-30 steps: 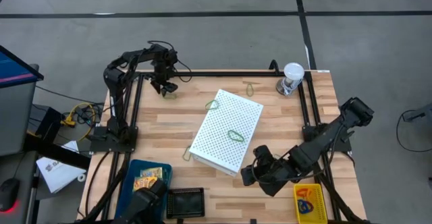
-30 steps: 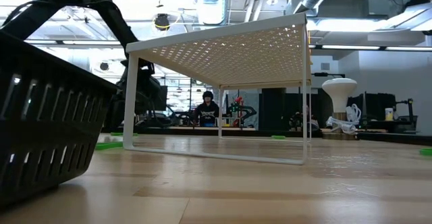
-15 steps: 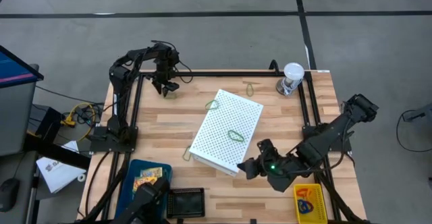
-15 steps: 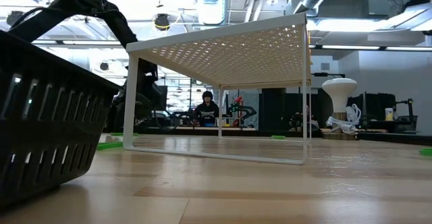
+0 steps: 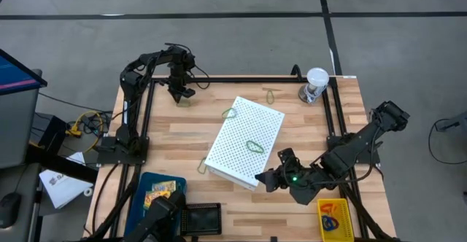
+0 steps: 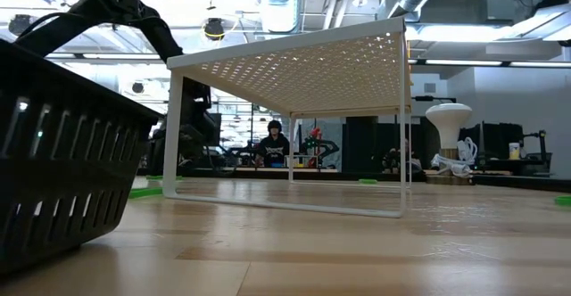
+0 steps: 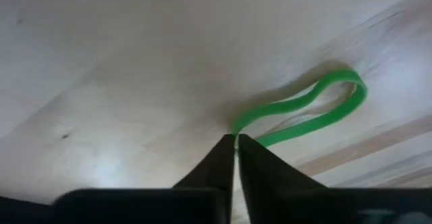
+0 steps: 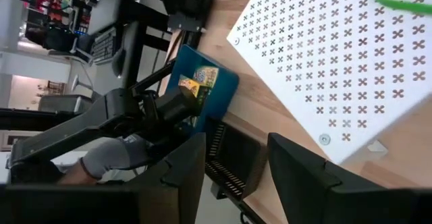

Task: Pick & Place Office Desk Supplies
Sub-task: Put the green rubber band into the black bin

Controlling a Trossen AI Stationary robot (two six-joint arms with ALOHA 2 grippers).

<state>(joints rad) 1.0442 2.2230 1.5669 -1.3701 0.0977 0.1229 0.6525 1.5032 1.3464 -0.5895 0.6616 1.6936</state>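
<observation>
The left pincer (image 7: 235, 140) is clamped on one end of a green rubber-band loop (image 7: 307, 109) lying on the bench (image 5: 175, 125) beyond the white perforated box's (image 5: 244, 141) far left corner (tips fully together); the right pincer (image 5: 273, 180) stands open beside the box's near edge

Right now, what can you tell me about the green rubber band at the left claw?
The green rubber band is a thin bright-green loop that looks like rubber, lying flat on the pale wooden table at its far left corner. It is stretched into a long narrow oval. One end is pinched between the tips of the shut left claw; the rest rests on the wood and is not lifted.
</observation>
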